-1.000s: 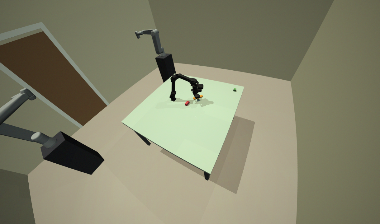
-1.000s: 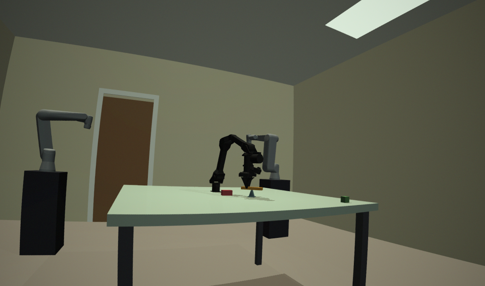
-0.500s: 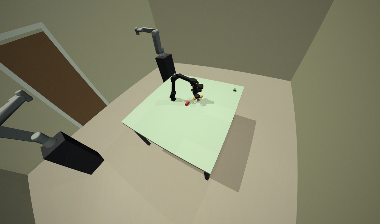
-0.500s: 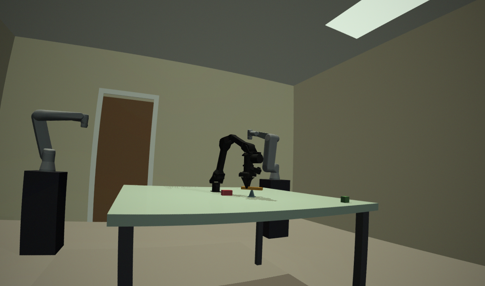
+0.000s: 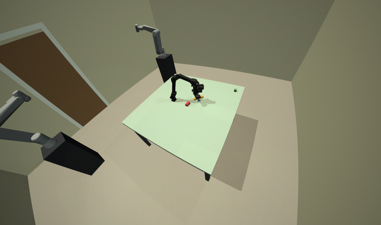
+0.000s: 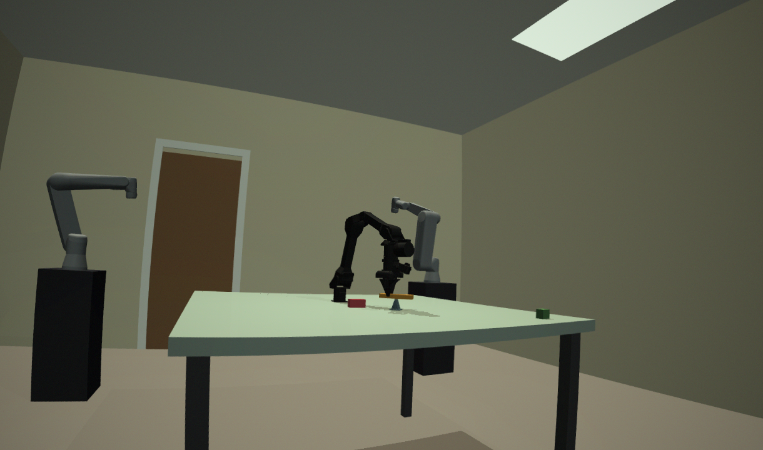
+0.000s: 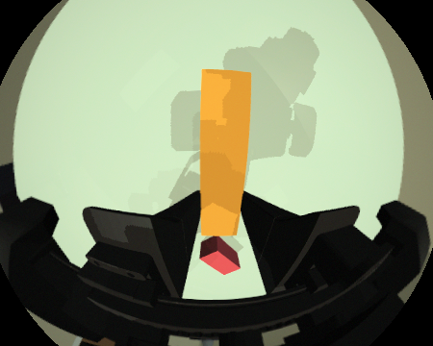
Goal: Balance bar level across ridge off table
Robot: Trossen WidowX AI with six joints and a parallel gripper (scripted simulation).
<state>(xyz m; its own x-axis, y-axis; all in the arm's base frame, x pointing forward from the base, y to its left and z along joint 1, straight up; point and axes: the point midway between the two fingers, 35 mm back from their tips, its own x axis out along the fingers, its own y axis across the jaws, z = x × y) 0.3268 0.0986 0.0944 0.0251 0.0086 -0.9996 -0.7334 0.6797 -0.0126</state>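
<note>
An orange bar (image 5: 200, 97) (image 6: 401, 296) (image 7: 224, 130) lies across the top of a small blue-grey ridge (image 5: 198, 100) (image 6: 396, 305), close to level and clear of the table (image 5: 169, 123) (image 6: 272, 321). Whether the bar touches the ridge's top is too small to tell. My gripper (image 5: 197, 97) (image 6: 388, 294) (image 7: 220, 195) points down and is shut on the bar, left of the ridge in the exterior view. In the wrist view the bar reaches away from between the fingers and hides the ridge.
A red block (image 5: 187, 103) (image 6: 356, 303) (image 7: 221, 259) lies on the table between my arm's base and the ridge. A small green cube (image 5: 235, 90) (image 6: 542, 314) sits near the table's far corner. Two grey arms (image 5: 157, 42) (image 6: 65, 218) stand on black pedestals beyond the table.
</note>
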